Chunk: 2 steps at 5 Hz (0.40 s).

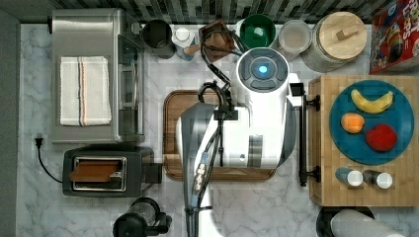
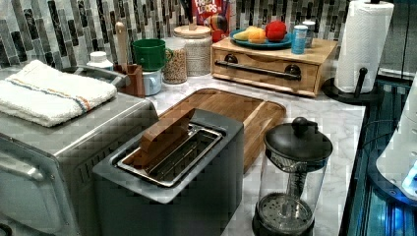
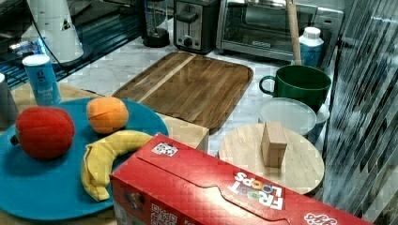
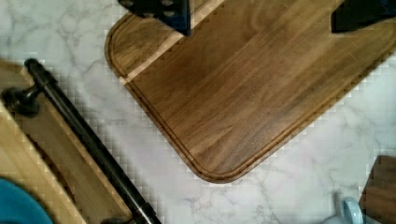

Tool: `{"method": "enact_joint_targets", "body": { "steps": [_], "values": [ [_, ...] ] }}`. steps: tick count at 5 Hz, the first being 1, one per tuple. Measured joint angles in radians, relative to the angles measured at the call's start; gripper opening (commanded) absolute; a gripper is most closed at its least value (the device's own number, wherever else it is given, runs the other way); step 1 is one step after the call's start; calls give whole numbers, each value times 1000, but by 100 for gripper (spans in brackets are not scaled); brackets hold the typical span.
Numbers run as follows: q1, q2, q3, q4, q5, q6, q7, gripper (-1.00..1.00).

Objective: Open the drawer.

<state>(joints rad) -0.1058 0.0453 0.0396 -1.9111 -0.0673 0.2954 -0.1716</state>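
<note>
The drawer [image 2: 260,81] is a light-wood front panel in the bamboo cabinet [image 1: 321,148], and in the left view it sits flush with the cabinet. Its long black bar handle [image 1: 302,133] [image 2: 258,70] [image 4: 88,140] runs along the front, facing the brown tray. In the wrist view my gripper [image 4: 261,11] hangs above the tray [image 4: 243,93], a short way from the handle. Its two dark fingertips [image 4: 161,11] stand wide apart with nothing between them. In the top view my white arm [image 1: 257,113] covers the tray and hides the gripper.
On the cabinet top are a blue plate [image 1: 346,143] of fruit and two shakers [image 1: 353,177]. A toaster [image 1: 106,170], a toaster oven [image 1: 94,74] and a French press [image 2: 292,177] stand beyond the tray. A paper towel roll [image 2: 366,44] is beside the cabinet. Jars and a green mug [image 1: 257,30] line the wall.
</note>
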Motion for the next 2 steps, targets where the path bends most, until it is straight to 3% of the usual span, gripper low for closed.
{"method": "enact_joint_targets", "body": {
  "steps": [2],
  "values": [
    [-28, -4, -53, -101, 4, 128, -405, 100]
  ]
}}
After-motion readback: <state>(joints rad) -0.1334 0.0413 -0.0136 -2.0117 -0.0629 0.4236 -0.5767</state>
